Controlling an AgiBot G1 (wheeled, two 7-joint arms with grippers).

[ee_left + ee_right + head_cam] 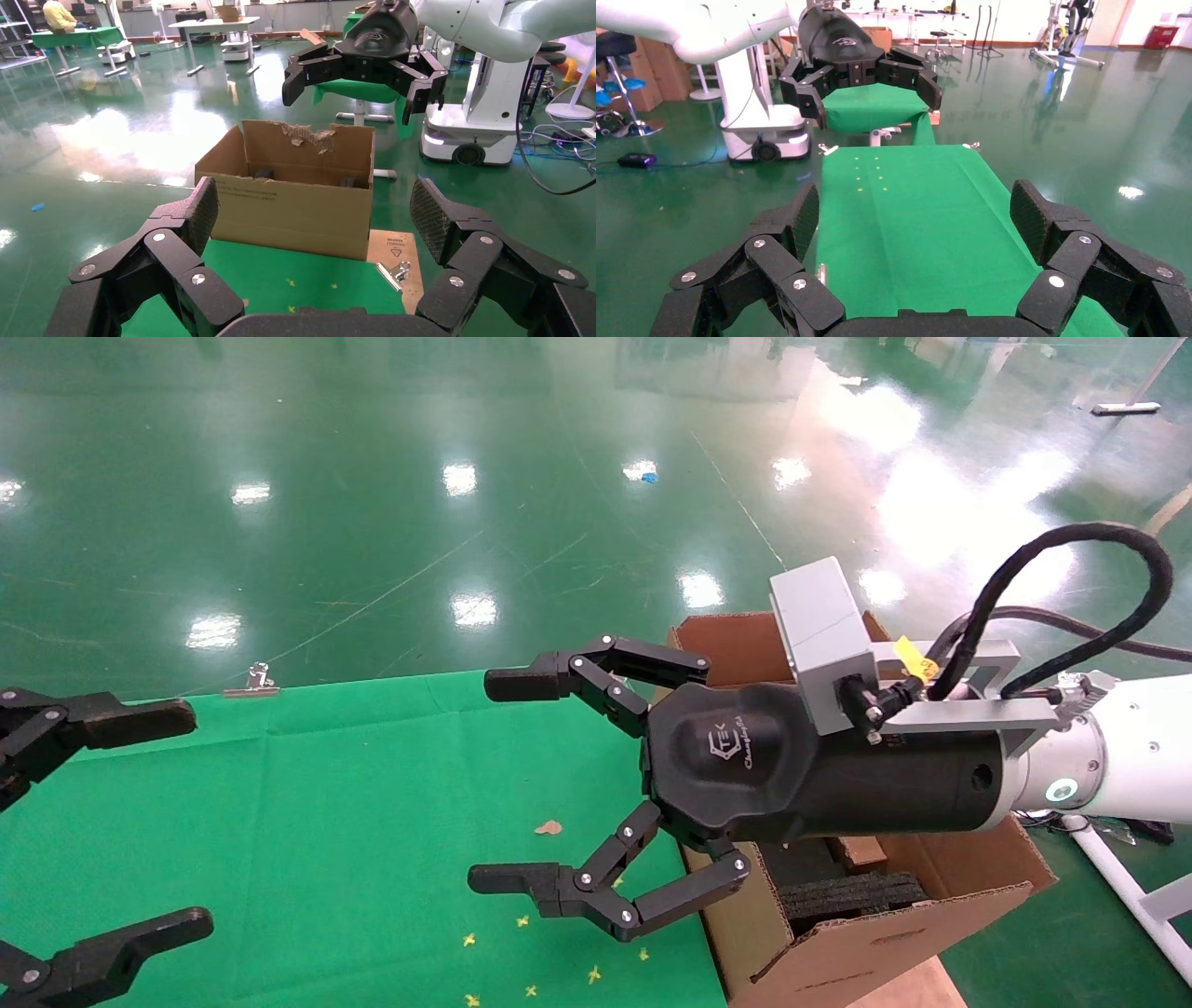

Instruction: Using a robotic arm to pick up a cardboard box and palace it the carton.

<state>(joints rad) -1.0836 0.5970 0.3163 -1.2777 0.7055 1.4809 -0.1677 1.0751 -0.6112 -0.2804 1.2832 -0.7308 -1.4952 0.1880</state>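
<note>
The large brown corrugated carton (931, 905) stands at the right edge of the table, its top open. Its cardboard is plain and matt, the far flap (308, 133) has a torn, ragged rim, and a block of black ribbed foam padding (852, 894) lies inside near the front wall. A small brown piece of cardboard (859, 851) shows just behind the foam; whether it is the narrow box of the task I cannot tell, because the arm hides most of the inside.

The right gripper (507, 782), black with jointed fingers and silver rivets, hangs above the table just to the left of the carton, with its body over the carton's opening. Its fingers are spread wide and hold nothing. Behind it come a grey camera block (819, 631), a looped black cable (1071, 579) and the smooth white arm (1136, 747).

The left gripper (158, 822) is at the left edge of the table, also spread wide and empty; its finger pads (204, 210) have a fine ribbed texture.

The table is covered by a smooth green cloth (354, 803) with small yellow marks (531, 957). A metal binder clip (251, 680) holds the cloth at the far edge. The floor around is glossy green.
</note>
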